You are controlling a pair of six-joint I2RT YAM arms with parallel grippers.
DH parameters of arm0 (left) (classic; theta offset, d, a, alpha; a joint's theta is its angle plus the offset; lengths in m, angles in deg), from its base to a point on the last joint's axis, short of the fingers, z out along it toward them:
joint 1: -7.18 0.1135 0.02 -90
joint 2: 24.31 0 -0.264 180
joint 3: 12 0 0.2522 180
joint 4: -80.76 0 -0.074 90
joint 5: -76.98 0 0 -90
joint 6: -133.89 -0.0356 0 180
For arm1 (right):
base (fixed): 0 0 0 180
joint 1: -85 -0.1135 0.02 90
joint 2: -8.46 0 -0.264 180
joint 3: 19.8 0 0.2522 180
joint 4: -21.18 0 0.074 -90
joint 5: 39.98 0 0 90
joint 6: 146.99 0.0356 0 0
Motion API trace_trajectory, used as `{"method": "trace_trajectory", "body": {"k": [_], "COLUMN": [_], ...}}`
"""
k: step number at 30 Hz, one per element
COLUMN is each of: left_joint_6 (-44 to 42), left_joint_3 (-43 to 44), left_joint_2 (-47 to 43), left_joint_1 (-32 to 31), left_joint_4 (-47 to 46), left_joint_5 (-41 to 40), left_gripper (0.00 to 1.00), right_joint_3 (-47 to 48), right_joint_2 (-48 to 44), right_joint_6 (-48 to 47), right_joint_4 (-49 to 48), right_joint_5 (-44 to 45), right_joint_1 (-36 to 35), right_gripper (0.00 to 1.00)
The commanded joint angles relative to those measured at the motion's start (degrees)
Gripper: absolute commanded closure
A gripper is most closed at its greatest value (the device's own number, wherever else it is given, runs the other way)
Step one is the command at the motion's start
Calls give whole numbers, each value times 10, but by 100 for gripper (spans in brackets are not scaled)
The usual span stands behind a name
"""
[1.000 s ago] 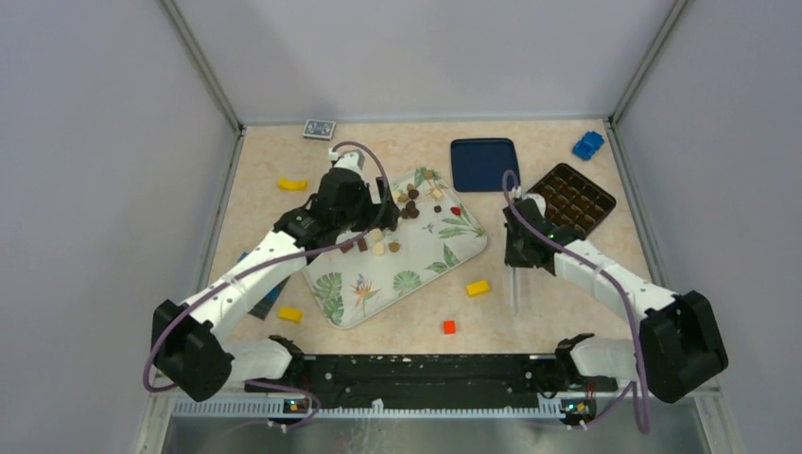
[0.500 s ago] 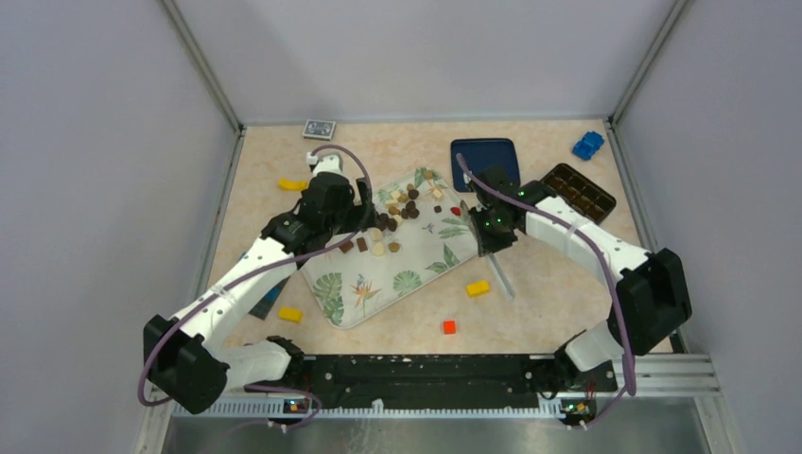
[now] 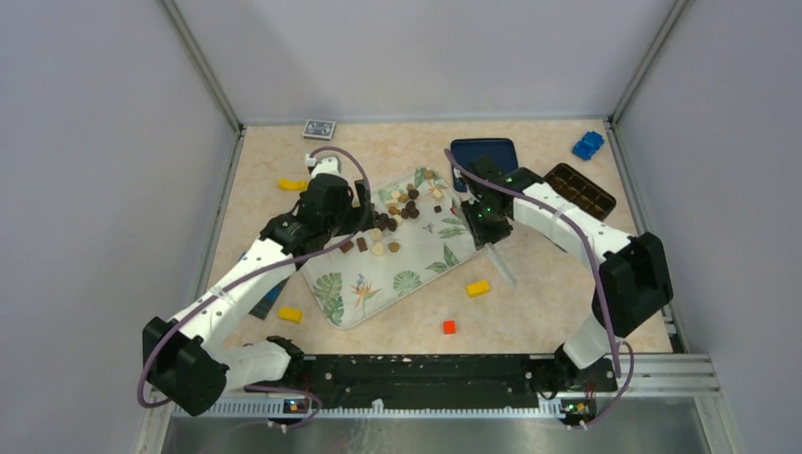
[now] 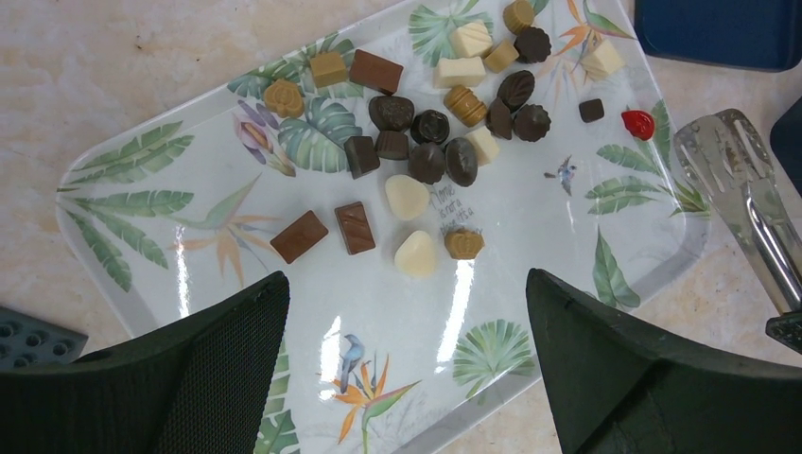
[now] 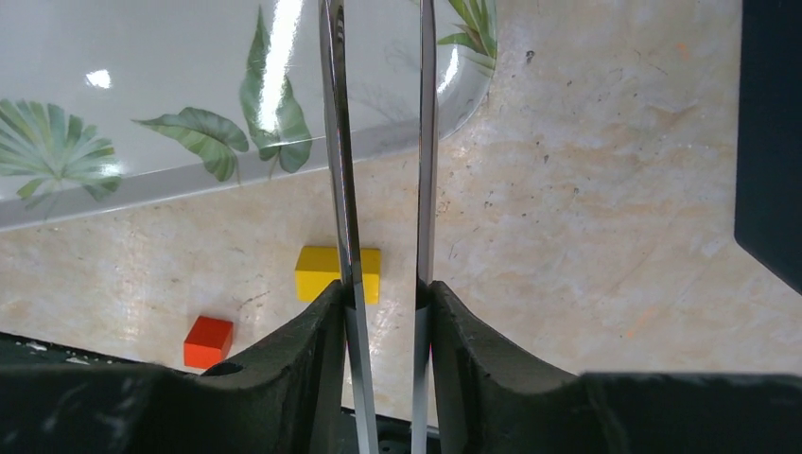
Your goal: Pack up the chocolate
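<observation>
Right gripper [image 5: 383, 293] jaws clasp the tongs [image 5: 336, 142], whose blades have spread. The arm has swung from the box [image 3: 582, 192] toward 9 o'clock. Left gripper [image 4: 405, 284] gapes above the chocolate [image 4: 430, 151], at the 12 o'clock end of the tray [image 4: 530, 218]. Next pick is probable.

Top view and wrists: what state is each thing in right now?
left gripper: open, empty, above the tray.
right gripper: closed on the tongs.
tongs: arms apart, no chocolate in them.
chocolates: loose on the tray.
chocolate box: uncovered, contents unclear.
</observation>
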State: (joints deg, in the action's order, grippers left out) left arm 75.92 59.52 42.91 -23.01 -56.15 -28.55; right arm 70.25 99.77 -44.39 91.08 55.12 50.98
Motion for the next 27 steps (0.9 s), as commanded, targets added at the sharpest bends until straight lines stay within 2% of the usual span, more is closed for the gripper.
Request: {"method": "trace_trajectory", "body": {"k": [1, 14, 27], "left_joint_6": [7, 13, 25], "left_joint_3": [0, -4, -6], "left_joint_2": [-18, -29, -38], "left_joint_1": [3, 5, 4], "left_joint_4": [-2, 5, 18], "left_joint_5": [-9, -19, -27], "left_gripper": [1, 1, 1], "right_joint_3": [36, 39, 24], "right_joint_2": [18, 56, 81], "right_joint_6": [-14, -33, -35], "right_joint_4": [-4, -17, -45], "right_joint_5": [16, 14, 16], "right_joint_1": [-8, -9, -8], "right_gripper": [66, 63, 56]}}
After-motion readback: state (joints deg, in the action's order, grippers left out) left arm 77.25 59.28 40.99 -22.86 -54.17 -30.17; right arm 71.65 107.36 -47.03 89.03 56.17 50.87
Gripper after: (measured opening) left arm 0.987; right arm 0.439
